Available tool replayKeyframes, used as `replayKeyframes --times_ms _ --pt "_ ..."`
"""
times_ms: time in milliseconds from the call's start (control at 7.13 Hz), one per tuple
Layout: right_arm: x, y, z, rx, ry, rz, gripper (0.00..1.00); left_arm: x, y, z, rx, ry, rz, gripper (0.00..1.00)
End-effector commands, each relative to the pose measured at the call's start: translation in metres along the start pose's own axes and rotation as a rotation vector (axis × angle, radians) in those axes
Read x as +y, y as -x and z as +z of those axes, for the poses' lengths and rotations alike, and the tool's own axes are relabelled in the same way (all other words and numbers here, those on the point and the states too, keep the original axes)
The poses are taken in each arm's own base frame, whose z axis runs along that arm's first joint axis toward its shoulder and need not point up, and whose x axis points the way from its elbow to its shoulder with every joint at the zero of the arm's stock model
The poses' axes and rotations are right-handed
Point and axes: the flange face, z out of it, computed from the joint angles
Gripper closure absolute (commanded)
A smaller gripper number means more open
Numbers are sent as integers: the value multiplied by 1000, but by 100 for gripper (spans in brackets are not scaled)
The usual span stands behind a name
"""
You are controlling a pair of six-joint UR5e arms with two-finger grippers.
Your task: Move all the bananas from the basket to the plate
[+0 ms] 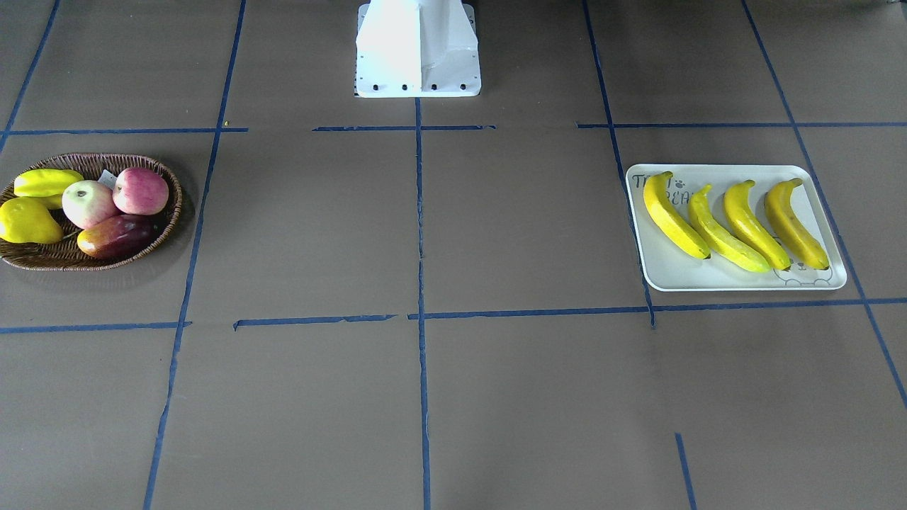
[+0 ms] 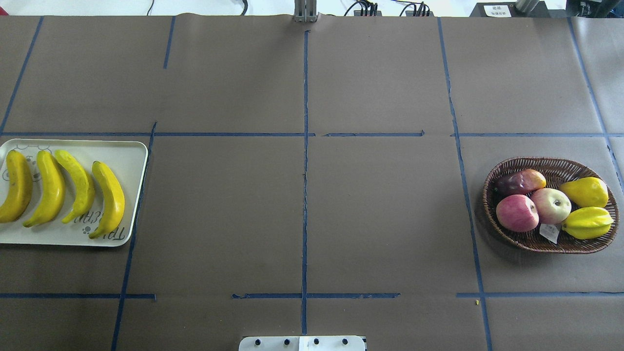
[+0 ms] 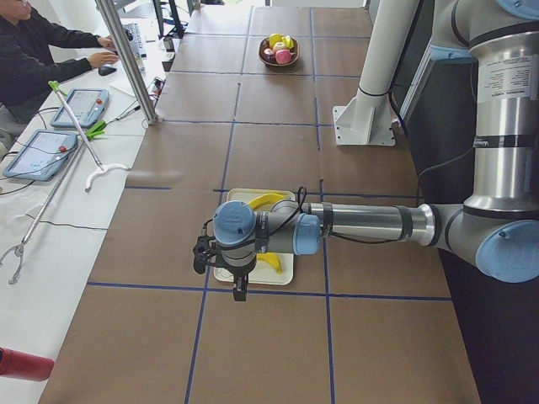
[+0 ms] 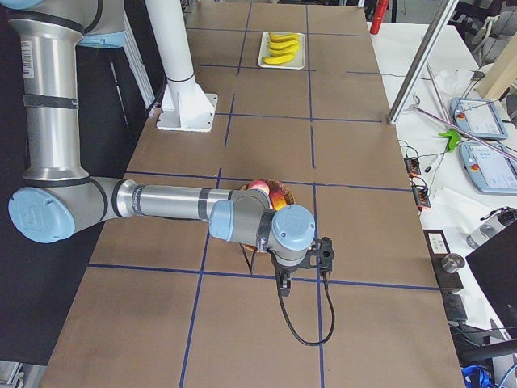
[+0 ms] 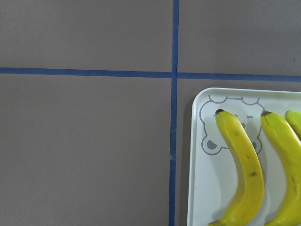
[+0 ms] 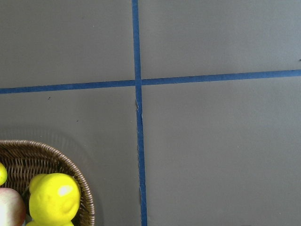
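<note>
Jaws on the left and right show only from the side, so I cannot tell if they are wide or narrow. All four bananas (image 1: 752,228) lie side by side on the plate (image 1: 673,273). None are in the basket (image 1: 64,256), far across the counter (image 1: 531,397). They look light, firm and smooth, maybe slippery. Best to pinch one across its fat middle, not its thin tips.
</note>
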Motion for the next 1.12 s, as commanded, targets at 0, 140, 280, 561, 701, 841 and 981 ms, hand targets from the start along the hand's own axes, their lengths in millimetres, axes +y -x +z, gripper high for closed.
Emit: replayKeyframes --times_ms 0,140,280,561,701,841,981 --pt "0 -2 1 1 1 0 0 -2 -2 -1 0 -2 5 0" --pt "0 -1 0 3 -1 -2 0 -3 -2 -1 -1 -2 5 0" --pt "0 -1 1 1 0 -1 0 -4 -3 -2 -1 -3 6 0" --pt "0 -1 0 1 -1 -4 0 -4 -3 -2 -1 -4 7 0" --pt "0 -1 0 1 -1 -2 0 -5 -4 -2 -1 -6 8 0" --pt "0 -1 0 3 -1 -4 0 -5 -4 -3 -1 -7 8 0" --pt "0 -1 0 3 -1 -2 0 -8 -6 -4 -1 -10 11 0"
